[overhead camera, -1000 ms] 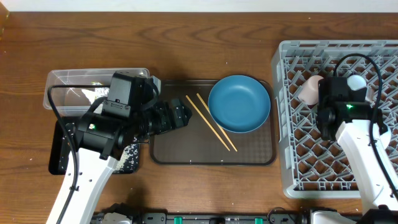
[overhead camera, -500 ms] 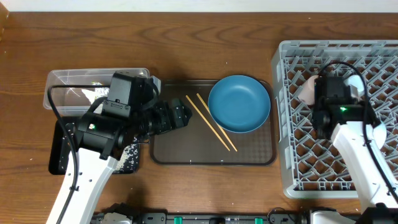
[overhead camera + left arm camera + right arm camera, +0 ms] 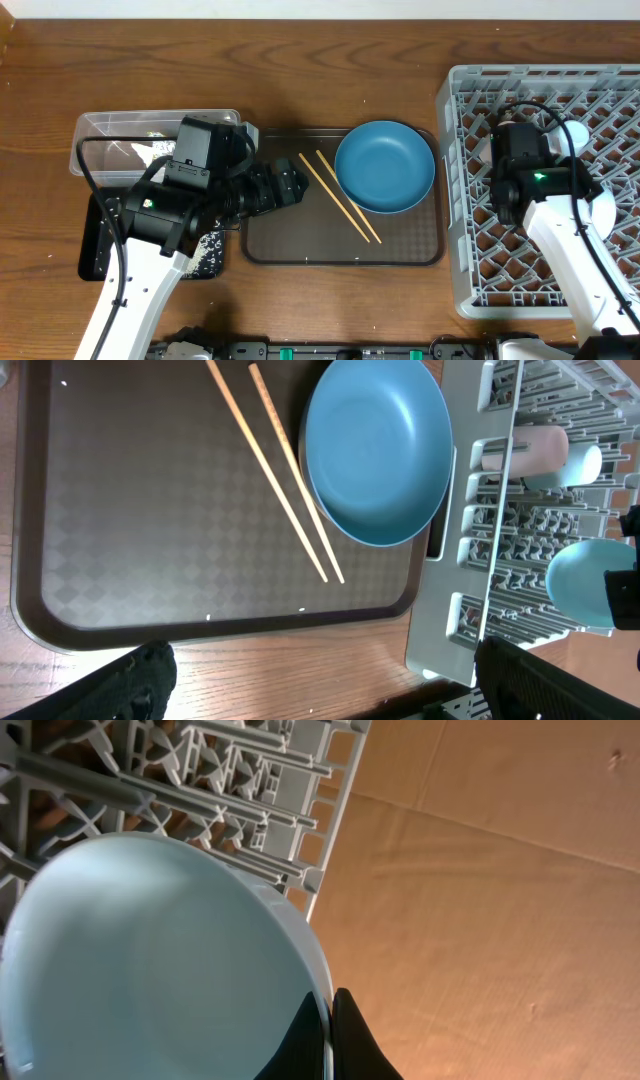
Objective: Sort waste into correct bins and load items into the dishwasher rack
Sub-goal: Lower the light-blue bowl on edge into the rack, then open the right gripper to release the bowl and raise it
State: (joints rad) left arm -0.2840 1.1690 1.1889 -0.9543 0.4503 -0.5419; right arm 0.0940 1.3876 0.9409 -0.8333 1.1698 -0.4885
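The blue plate [image 3: 385,167] and two wooden chopsticks [image 3: 340,197] lie on the dark brown serving tray [image 3: 300,240]; both also show in the left wrist view, the plate [image 3: 375,450] and the chopsticks [image 3: 280,470]. My left gripper [image 3: 285,187] is open and empty over the tray's left side, its fingers [image 3: 320,690] wide apart. My right gripper [image 3: 330,1030] is shut on the rim of a pale white bowl [image 3: 150,960] over the grey dishwasher rack [image 3: 470,250]. The pinkish-white cup [image 3: 530,448] lies in the rack.
The clear tub [image 3: 130,135] stands at the left. The black tray [image 3: 95,250] lies in front of it, with white rice grains [image 3: 210,250] at its right end. A second pale cup [image 3: 585,460] sits beside the pink one.
My right arm has shifted left over the rack with the bowl and now covers the pinkish-white cup in the overhead view. The left arm has not moved.
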